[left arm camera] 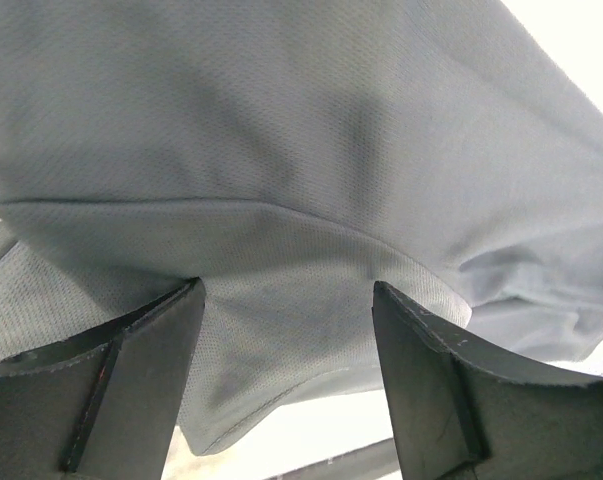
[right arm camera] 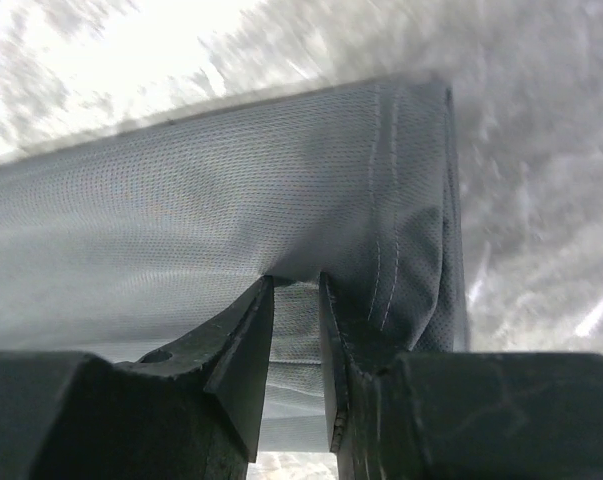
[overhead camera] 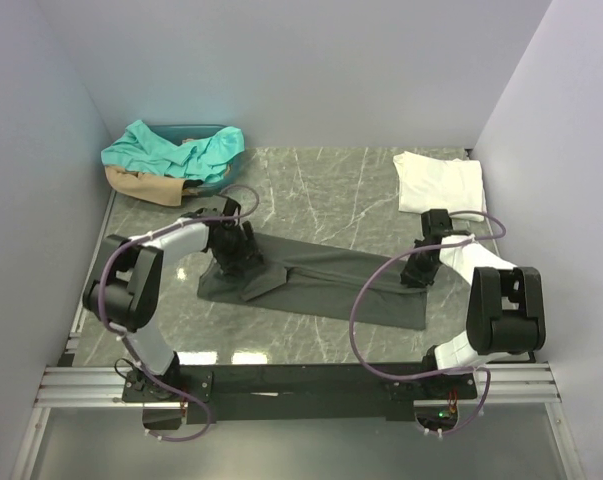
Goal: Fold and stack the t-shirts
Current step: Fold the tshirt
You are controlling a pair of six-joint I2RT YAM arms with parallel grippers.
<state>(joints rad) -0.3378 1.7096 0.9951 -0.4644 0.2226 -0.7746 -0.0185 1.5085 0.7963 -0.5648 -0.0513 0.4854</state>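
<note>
1. The dark grey t-shirt (overhead camera: 331, 280) is laid lengthwise on the marble table (overhead camera: 321, 190), with one gripper at each end.
2. The left gripper (left arm camera: 286, 290) is shown with its jaws spread wide; a fold of the shirt's left end lies loose between them.
3. The right gripper (right arm camera: 294, 280) is shown clenched on the shirt's stitched right edge.
4. The white t-shirt (overhead camera: 439, 183) is seen folded at the far right, well apart.

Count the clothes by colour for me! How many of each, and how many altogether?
grey shirt: 1
white shirt: 1
teal shirt: 1
tan shirt: 1
Total: 4
</note>
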